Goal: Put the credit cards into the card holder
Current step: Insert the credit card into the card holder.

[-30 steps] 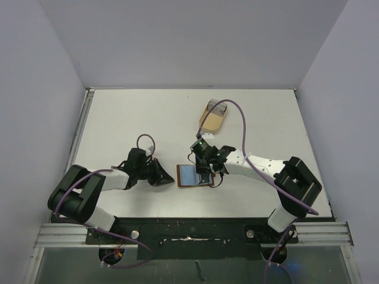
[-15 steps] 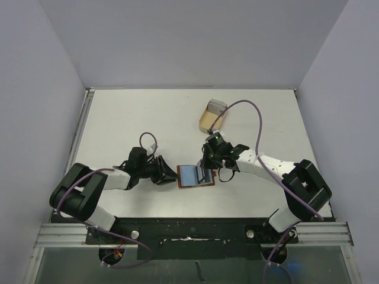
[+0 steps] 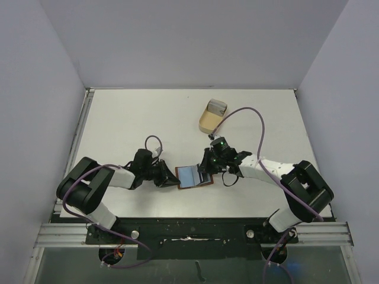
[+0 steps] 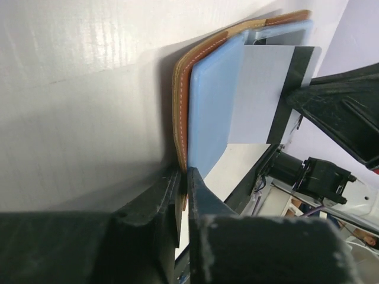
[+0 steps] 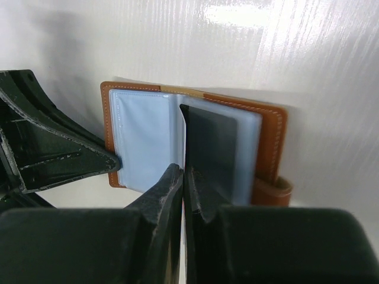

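Starting at the left, the left gripper (image 3: 170, 177) has been brought in against the card holder (image 3: 193, 177), and its jaws are now narrowed onto the edge of the left cover. The holder is thereby kept open at the front middle of the table (image 3: 118, 118). Over its right page a credit card (image 5: 213, 148) is held on edge in the tightly closed right gripper (image 5: 182, 171), which has been turned a little. With the holder steadied, insertion is judged ready to begin.

A white table (image 3: 130, 118) with a glossy top that catches streaky highlights stands boxed in by plain pale lavender-grey walls (image 3: 195, 41) at the back and both sides. A slotted aluminium rail (image 3: 62, 236) runs along its near edge
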